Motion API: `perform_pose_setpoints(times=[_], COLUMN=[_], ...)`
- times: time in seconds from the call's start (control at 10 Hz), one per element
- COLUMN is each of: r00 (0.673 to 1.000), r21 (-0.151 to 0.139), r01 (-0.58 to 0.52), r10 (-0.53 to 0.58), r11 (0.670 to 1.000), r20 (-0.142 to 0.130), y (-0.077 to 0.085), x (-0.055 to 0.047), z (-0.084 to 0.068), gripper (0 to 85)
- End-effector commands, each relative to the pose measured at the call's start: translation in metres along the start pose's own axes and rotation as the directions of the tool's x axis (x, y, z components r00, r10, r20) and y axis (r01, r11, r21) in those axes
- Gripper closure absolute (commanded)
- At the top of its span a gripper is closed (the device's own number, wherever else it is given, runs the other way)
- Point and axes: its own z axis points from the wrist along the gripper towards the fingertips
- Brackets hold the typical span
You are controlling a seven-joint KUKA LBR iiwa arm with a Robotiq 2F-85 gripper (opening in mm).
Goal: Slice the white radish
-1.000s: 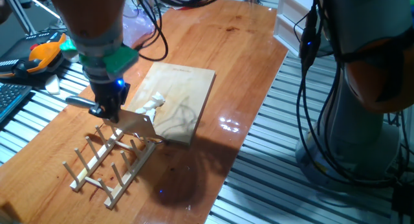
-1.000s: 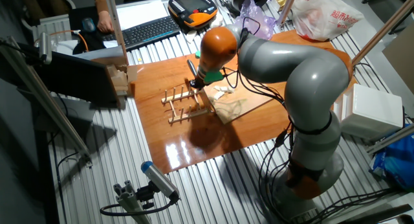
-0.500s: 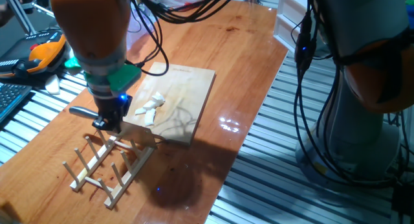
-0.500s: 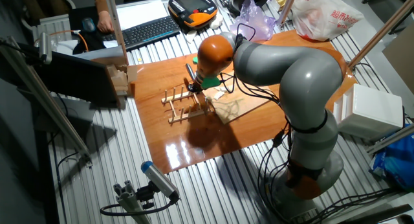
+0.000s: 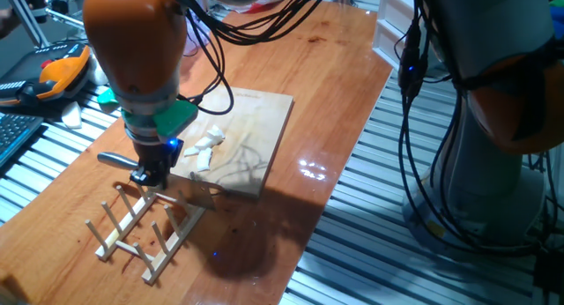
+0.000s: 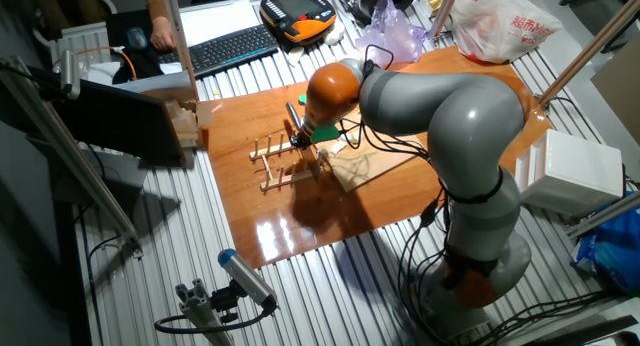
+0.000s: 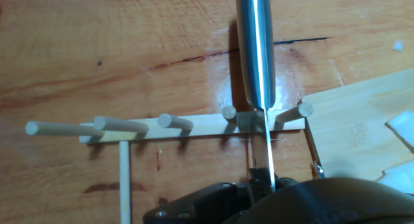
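The white radish [image 5: 204, 147] lies as several pale slivers on the wooden board [image 5: 260, 120], also seen in the other fixed view as the radish [image 6: 341, 145] on the board [image 6: 378, 162]. My gripper [image 5: 152, 174] is shut on a knife [image 5: 113, 159] and hangs over the wooden peg rack [image 5: 145, 224], left of the board. In the hand view the knife [image 7: 257, 62] runs between two pegs of the rack [image 7: 162, 127], with the gripper [image 7: 260, 185] at the bottom edge. Radish slivers [image 7: 402, 131] show at the right edge on the board [image 7: 346, 130].
An orange teach pendant [image 5: 55, 73] and a keyboard [image 6: 228, 48] lie beyond the table's left side. A plastic bag [image 6: 500, 24] sits at the far end. The robot's base [image 6: 480, 276] and cables stand beside the table's long edge.
The gripper with the knife has moved down over the rack; the blade now sits lower between the pegs. The radish slivers have stayed put.
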Motion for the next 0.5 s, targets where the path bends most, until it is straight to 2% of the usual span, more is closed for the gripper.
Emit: perform_pose_setpoints(times=[0.0,0.4], r00=[1.0,1.0], r21=[-0.003,-0.021], r01=[-0.006,-0.014], r10=[0.006,0.013], r11=[1.0,1.0], r20=[0.0,-0.015], y=[0.0003,0.0027], x=[0.0002,0.0039], z=[-0.0009,0.0007], gripper=[85.0,85.0])
